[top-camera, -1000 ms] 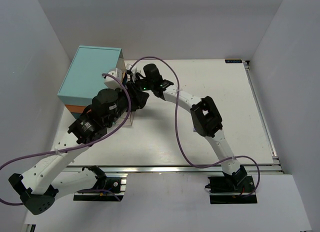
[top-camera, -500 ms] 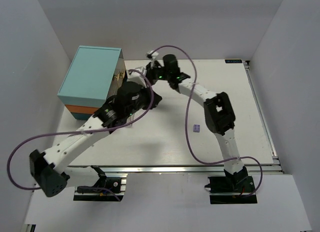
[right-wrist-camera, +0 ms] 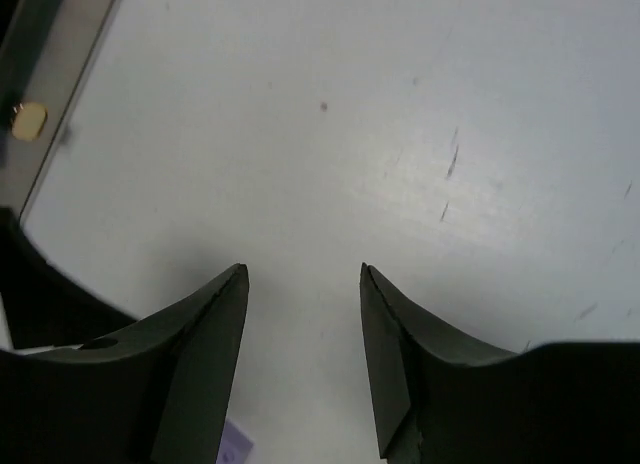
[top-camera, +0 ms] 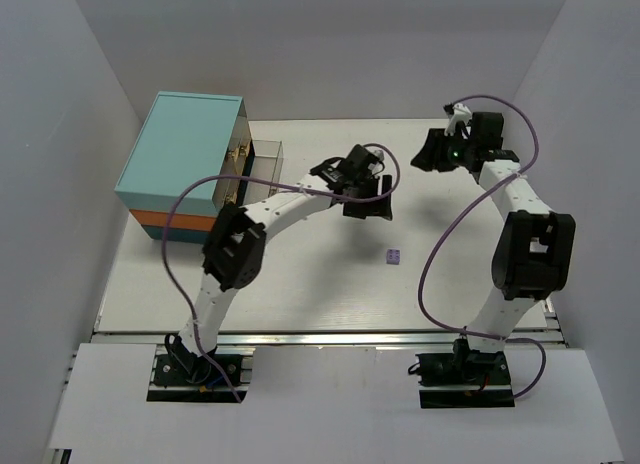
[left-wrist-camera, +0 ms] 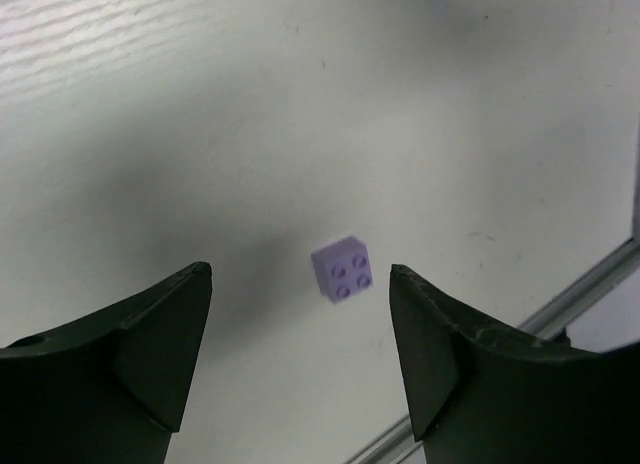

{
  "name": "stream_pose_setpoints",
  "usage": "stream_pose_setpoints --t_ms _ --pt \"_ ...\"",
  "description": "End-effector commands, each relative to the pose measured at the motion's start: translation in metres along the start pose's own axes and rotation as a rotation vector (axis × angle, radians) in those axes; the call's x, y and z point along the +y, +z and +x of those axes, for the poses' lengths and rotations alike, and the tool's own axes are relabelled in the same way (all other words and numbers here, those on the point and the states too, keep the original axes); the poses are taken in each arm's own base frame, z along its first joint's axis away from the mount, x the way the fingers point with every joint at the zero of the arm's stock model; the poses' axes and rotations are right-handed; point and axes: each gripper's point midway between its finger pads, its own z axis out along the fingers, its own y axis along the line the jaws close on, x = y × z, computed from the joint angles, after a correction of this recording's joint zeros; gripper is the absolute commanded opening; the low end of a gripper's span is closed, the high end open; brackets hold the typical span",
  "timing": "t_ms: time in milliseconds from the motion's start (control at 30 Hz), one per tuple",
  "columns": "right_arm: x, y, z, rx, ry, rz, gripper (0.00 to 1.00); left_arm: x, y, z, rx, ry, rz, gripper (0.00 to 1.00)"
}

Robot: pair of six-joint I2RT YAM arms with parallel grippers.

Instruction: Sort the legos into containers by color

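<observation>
One pale purple lego (top-camera: 394, 256) lies alone on the white table. In the left wrist view the lego (left-wrist-camera: 343, 268) sits studs up below and between my open, empty left gripper (left-wrist-camera: 300, 274). From above, the left gripper (top-camera: 368, 202) hovers just up-left of it. My right gripper (top-camera: 427, 154) is open and empty at the back right, above bare table (right-wrist-camera: 302, 271). A corner of the lego (right-wrist-camera: 235, 446) shows at the bottom of the right wrist view. A clear drawer (top-camera: 266, 162) stands pulled out of the teal-topped cabinet (top-camera: 190, 144). No other legos are visible.
The cabinet stands at the back left against the white wall. The drawer's clear edge (right-wrist-camera: 55, 74) and a brass knob (right-wrist-camera: 30, 119) show in the right wrist view. A metal rail (left-wrist-camera: 600, 274) marks the table's edge. Purple cables loop from both arms.
Both arms left the cabinet's drawer area. The left gripper swung right to hover over the purple lego. The right gripper swung to the back right. The lego showed on the table half a second ago.
</observation>
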Motion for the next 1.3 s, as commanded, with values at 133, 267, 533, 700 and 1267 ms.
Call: stream_pose_setpoints --t_ms 133,267,533,700,1267 --pt "0.008 -0.049 0.052 0.118 0.081 -0.010 0.54 -0.037 0.022 0.033 0.178 0.123 0.006 0.82" --pt "-0.003 -0.055 0.060 0.113 0.123 0.016 0.54 -0.046 0.025 0.042 0.196 0.163 0.028 0.84" --pt "-0.020 -0.056 0.053 0.099 0.142 0.037 0.54 -0.039 0.034 0.080 0.313 0.219 0.002 0.84" --pt "-0.021 -0.058 0.051 0.093 0.175 0.036 0.53 -0.038 0.042 0.097 0.311 0.234 -0.054 0.83" --pt "-0.014 -0.075 0.059 0.074 0.174 0.045 0.53 -0.009 0.074 0.094 0.213 0.294 -0.263 0.59"
